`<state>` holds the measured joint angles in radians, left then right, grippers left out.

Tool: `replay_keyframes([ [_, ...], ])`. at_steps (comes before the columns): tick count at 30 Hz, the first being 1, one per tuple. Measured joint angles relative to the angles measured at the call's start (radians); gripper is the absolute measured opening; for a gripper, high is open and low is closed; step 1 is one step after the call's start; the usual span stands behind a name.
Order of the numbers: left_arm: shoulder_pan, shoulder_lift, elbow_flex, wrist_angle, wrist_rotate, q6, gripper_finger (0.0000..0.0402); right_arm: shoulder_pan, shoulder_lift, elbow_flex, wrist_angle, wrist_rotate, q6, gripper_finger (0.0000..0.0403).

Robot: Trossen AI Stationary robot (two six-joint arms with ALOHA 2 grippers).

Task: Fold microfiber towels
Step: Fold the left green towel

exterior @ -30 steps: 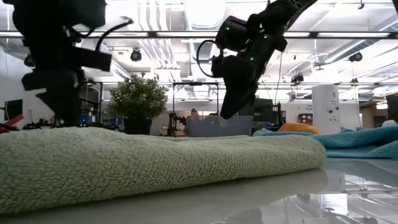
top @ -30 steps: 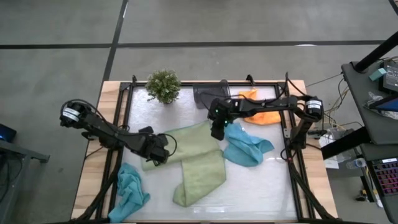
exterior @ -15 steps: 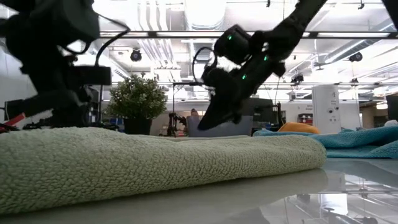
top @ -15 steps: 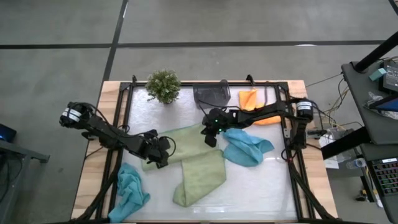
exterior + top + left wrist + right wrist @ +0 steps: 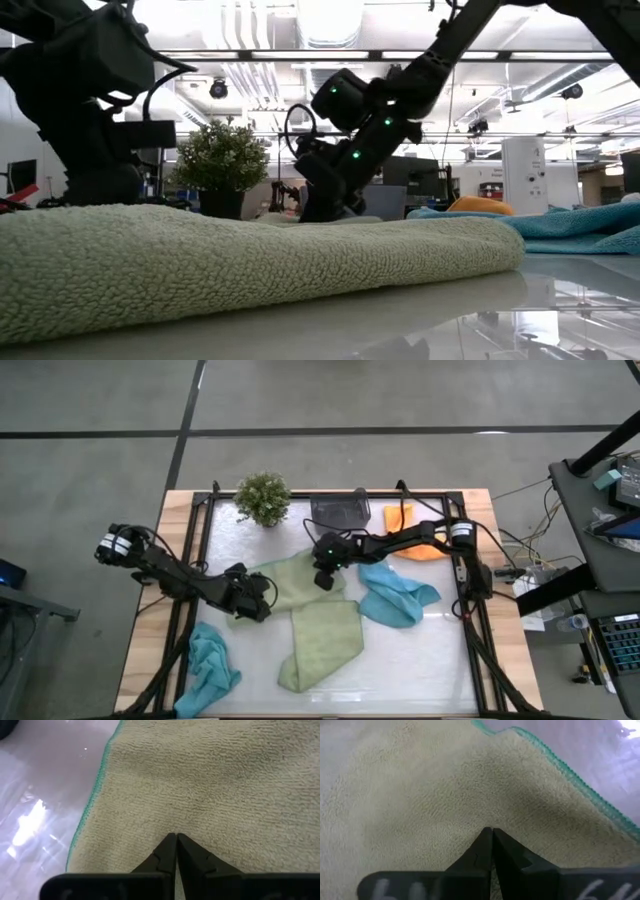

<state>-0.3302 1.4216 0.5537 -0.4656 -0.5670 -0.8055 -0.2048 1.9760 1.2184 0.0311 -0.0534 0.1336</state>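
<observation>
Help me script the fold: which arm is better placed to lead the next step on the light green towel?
Neither clearly. The left gripper has its jaws shut on the light green towel at its left end, and the right gripper on its far right corner. Probably the right one soon opens again.

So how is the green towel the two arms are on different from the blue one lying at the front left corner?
The light green towel lies spread out in the middle of the table, while the teal-blue towel sits crumpled in a heap by the edge. The left gripper and right gripper are both shut on the light green towel; nothing touches the teal-blue towel. Both are soft cloths, not yet folded neatly.
</observation>
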Motion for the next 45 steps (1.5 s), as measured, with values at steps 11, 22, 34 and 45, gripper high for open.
replay_keyframes([
  [11, 0.002, -0.006, 0.019, -0.088, 0.023, -0.052, 0.0001, -0.004, -0.044, 0.077, -0.212, 0.013, -0.03, 0.0009],
  [22, -0.012, -0.01, 0.116, -0.047, -0.019, 0.002, 0.0001, 0.037, -0.15, 0.09, -0.278, 0.011, 0.004, 0.0009],
  [34, -0.014, -0.01, 0.099, 0.067, -0.036, 0.162, 0.0001, 0.042, -0.166, 0.084, -0.469, -0.007, 0.191, 0.006],
  [45, -0.014, -0.01, 0.079, 0.071, -0.064, 0.158, 0.0001, 0.019, -0.165, 0.079, -0.39, 0.014, 0.271, 0.0206],
])
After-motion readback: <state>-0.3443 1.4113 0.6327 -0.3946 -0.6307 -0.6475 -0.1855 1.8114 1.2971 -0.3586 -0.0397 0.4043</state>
